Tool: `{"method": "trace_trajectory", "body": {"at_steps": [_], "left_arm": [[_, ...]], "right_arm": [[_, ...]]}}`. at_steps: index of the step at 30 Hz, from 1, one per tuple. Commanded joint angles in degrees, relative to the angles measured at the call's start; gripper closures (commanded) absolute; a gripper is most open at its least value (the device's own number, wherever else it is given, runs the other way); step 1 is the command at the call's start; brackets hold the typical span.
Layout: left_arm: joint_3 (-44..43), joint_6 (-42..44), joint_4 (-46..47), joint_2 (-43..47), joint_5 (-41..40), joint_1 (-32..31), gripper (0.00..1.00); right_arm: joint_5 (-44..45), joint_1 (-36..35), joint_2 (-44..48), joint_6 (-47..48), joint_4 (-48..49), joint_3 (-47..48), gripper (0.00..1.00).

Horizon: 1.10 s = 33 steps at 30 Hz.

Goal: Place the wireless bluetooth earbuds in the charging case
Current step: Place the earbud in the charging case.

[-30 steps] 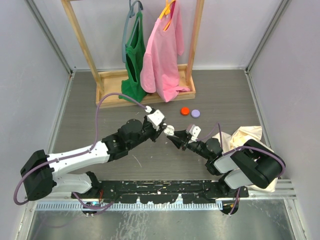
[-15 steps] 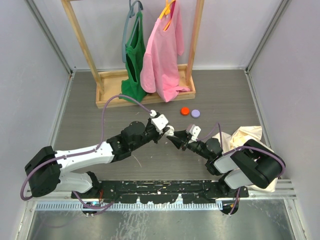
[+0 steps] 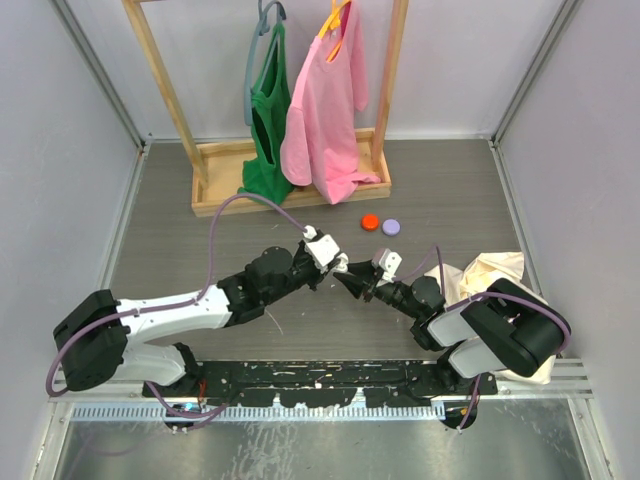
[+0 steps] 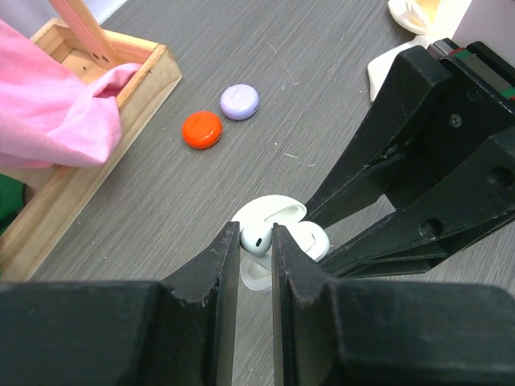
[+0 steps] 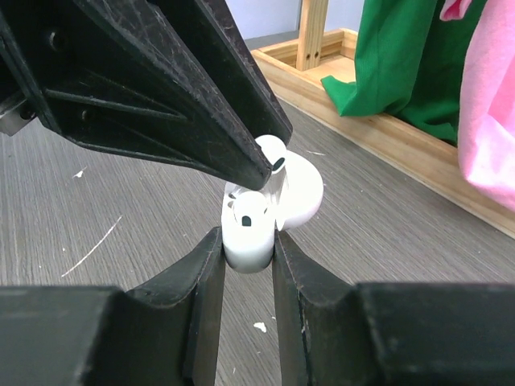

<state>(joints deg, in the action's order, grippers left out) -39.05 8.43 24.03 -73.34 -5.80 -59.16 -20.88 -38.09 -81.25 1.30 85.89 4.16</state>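
My right gripper (image 5: pixel 247 236) is shut on the lower body of the white charging case (image 5: pixel 249 241), held well above the table with its lid (image 5: pixel 302 193) open. One pale earbud (image 5: pixel 245 215) sits in a socket of the case. A second pale earbud (image 4: pixel 257 239) is pinched in my left gripper (image 4: pixel 256 233), which is shut on it. That earbud (image 5: pixel 272 157) hangs right over the open case, touching or almost touching its top. In the top view the two grippers meet tip to tip, left gripper (image 3: pixel 337 265) and right gripper (image 3: pixel 353 284), mid-table.
An orange cap (image 3: pixel 370 222) and a lavender cap (image 3: pixel 391 227) lie behind the grippers. A wooden rack (image 3: pixel 215 200) with a green garment (image 3: pixel 265 120) and a pink garment (image 3: pixel 325 110) stands at the back. A cream cloth (image 3: pixel 495 272) lies by the right arm.
My left arm has moved right and slightly nearer, bringing its earbud up to the open case. The right arm and the case have stayed still.
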Motion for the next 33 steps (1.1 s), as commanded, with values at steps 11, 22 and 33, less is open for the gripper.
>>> {"method": "trace_trajectory", "body": {"at_steps": [11, 22, 33], "left_arm": [[1.01, 1.15, 5.88, -1.38, -2.11, -1.16, 0.81], [3.33, 0.40, 4.66, 2.22, -0.70, -1.40, 0.79], [4.37, -0.86, 3.92, 3.58, 1.18, -1.42, 0.72]], "right_arm": [[-0.08, 0.14, 1.18, -0.66, 8.02, 0.36, 0.99], [0.47, 0.39, 1.05, -0.95, 8.51, 0.12, 0.99], [0.50, 0.47, 0.86, -1.11, 8.90, 0.14, 0.99]]}}
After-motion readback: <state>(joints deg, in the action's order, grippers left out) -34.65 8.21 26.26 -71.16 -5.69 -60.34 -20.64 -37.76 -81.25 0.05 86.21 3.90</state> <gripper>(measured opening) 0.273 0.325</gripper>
